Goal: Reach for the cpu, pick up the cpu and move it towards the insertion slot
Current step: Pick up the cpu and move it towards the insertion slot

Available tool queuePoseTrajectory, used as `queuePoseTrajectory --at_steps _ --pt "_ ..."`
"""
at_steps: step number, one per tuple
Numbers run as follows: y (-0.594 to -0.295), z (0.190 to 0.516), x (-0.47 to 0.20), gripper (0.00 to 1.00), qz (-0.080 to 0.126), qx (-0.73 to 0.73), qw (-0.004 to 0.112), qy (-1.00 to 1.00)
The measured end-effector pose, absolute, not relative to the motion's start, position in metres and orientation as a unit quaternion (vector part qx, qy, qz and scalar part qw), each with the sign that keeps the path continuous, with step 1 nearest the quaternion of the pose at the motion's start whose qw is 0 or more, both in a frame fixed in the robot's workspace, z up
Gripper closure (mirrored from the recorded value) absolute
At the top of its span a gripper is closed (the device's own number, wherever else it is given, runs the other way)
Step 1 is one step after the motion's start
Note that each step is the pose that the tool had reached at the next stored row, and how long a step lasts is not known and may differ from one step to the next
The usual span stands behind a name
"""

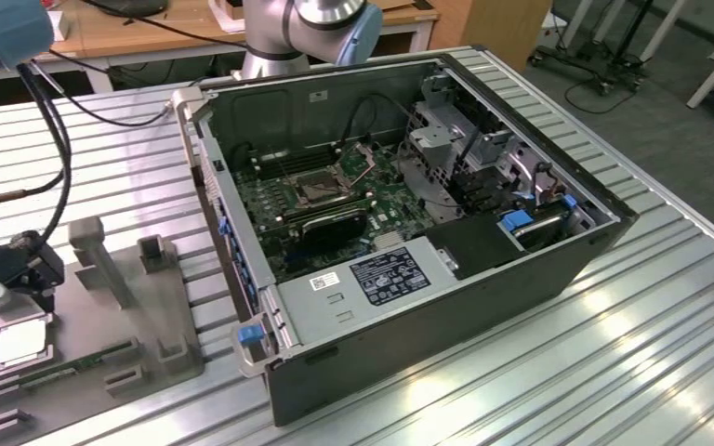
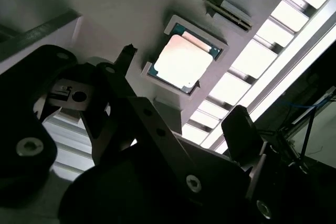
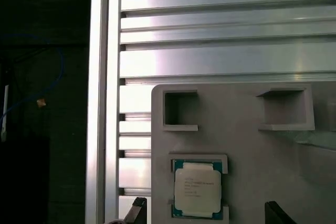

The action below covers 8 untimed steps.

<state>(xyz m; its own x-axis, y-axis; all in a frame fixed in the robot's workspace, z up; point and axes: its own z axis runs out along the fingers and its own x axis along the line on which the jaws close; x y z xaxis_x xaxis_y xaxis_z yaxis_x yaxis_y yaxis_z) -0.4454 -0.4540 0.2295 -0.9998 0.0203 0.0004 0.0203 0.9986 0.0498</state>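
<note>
Now the hand (image 3: 205, 211) hangs wide and empty, the cpu (image 3: 197, 188) straight ahead between its 2 fingers (image 3: 137, 211), untouched.

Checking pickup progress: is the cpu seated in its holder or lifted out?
Seated: the cpu lies flat in the grey holder's recess, brackets framing it.

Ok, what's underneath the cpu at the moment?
The cpu lies flat in a shallow bracketed seat on the grey holder plate, which rests on the slatted metal table. The seat's floor directly beneath the chip is covered by the chip itself.
</note>
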Motion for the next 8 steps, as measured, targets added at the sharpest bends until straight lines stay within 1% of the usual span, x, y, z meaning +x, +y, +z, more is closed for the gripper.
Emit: queuePoseTrajectory --at_steps 3,5,8 --pt "-0.4548 0.2263 -0.4454 0.07 0.034 0.010 0.000 0.999" --pt "-0.4554 0.2251 -0.4454 0.07 0.044 0.010 0.000 0.999" --pt "-0.4609 0.2214 -0.4454 0.07 0.050 0.010 0.000 0.999"
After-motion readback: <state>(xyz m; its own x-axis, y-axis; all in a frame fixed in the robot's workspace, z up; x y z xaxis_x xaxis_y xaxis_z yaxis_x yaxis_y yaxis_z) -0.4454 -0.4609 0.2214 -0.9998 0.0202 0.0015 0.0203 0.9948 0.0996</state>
